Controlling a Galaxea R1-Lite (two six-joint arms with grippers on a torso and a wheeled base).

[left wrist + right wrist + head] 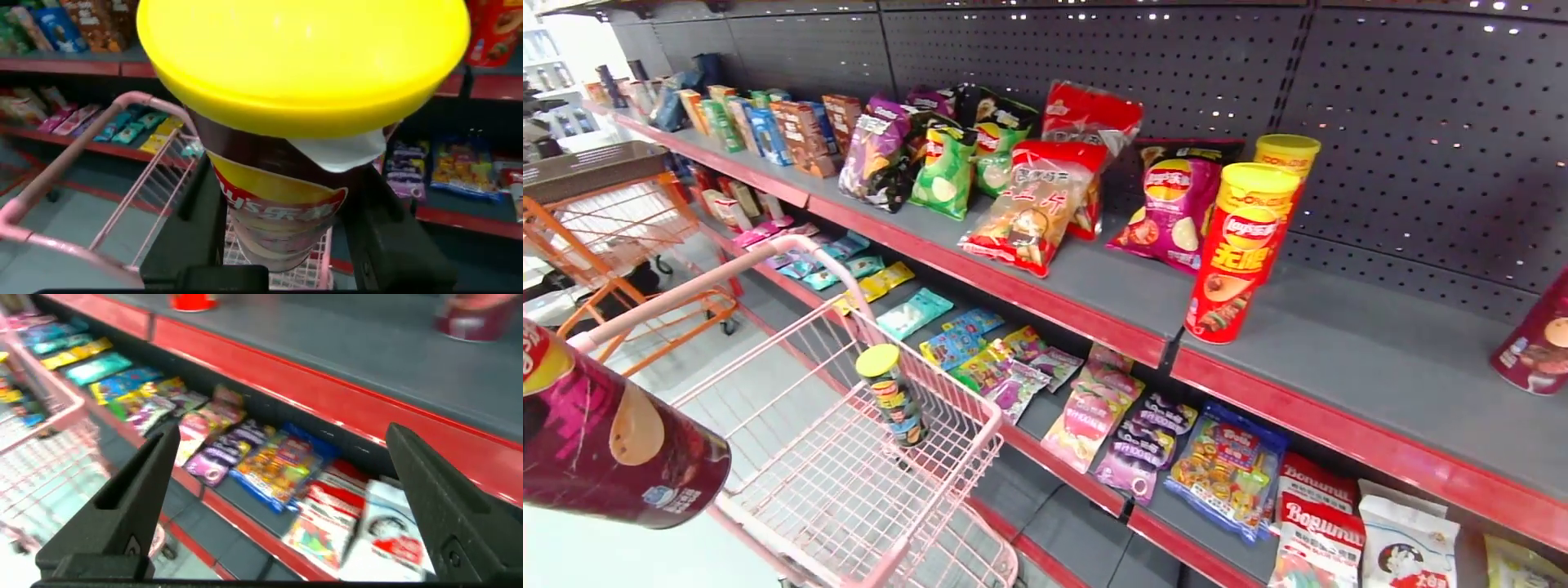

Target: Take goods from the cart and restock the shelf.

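My jaws stand wide apart with nothing between them, in front of the shelf point(343, 351). Its grey upper board carries a red canister point(194, 300) and a blurred dark red canister point(472, 318), well apart. Below the red edge lie bright snack packets point(270, 461), with the pink cart point(41, 457) beside them.

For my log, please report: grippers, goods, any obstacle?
Left gripper shut on maroon chip can. Right gripper open, empty. One small can in pink cart, which stands between held can and shelf.
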